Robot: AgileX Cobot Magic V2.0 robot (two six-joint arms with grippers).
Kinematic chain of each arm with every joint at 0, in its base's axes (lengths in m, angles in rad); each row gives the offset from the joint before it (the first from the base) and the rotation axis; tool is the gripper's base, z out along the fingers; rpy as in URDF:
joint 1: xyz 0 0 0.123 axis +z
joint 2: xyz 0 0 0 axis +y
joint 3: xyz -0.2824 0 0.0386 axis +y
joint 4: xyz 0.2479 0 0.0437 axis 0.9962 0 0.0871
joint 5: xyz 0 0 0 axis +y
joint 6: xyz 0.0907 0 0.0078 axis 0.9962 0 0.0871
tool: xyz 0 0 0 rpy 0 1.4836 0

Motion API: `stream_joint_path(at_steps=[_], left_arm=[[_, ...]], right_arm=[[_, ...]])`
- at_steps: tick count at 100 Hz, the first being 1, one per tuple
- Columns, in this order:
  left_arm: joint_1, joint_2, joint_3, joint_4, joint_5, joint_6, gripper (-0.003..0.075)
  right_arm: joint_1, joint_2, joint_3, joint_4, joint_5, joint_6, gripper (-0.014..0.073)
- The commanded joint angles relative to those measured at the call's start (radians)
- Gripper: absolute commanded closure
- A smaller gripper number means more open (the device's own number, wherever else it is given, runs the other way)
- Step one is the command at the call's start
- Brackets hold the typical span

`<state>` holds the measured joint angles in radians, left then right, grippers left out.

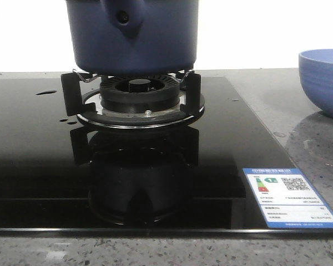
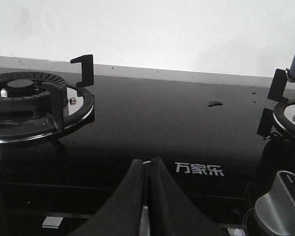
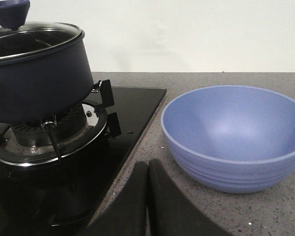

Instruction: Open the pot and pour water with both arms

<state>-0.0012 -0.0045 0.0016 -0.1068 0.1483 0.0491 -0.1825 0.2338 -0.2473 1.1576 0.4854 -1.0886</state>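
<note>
From the front, a glossy black glass cooktop lies in a speckled grey counter before a white wall. One pot sits on the burner, and one light-blue bowl stands well apart at the right. A few water drops shine on the glass.

The left wrist view shows a second, bare burner, one knob, and the left gripper pressed together, holding nothing.

In the right wrist view, the glass lid covers the pot; the right gripper is likewise closed and empty.

L fingers: matte black, curved | R fingers: same
</note>
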Motion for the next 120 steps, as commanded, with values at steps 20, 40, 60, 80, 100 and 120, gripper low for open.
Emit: stream_joint_path(at_steps=[20,40,60,80,100,120], left_arm=[[0.002,-0.027,0.033,-0.010,-0.069,-0.011,0.0739],[0.002,-0.027,0.033,-0.010,-0.069,-0.011,0.0739],[0.002,-0.027,0.033,-0.010,-0.069,-0.011,0.0739],[0.002,-0.027,0.033,-0.010,-0.069,-0.011,0.0739],[0.002,-0.027,0.033,-0.010,-0.069,-0.011,0.0739],[0.002,-0.027,0.033,-0.010,-0.069,-0.011,0.0739]], right_arm=[[-0.002,0.005,-0.028,0.036,-0.061,-0.012,0.0650],[-0.002,0.005,-0.028,-0.026,-0.220,0.041,0.0650],[-0.002,0.005,-0.020,-0.938,-0.368,0.857,0.0650],[0.035,-0.028,0.131,-1.179,-0.582,1.097,0.0650],[0.185,-0.111,0.253,-1.189,-0.585,1.097,0.0650],[0.190,-0.218,0.284,-1.189,-0.431,1.097,0.0650]])
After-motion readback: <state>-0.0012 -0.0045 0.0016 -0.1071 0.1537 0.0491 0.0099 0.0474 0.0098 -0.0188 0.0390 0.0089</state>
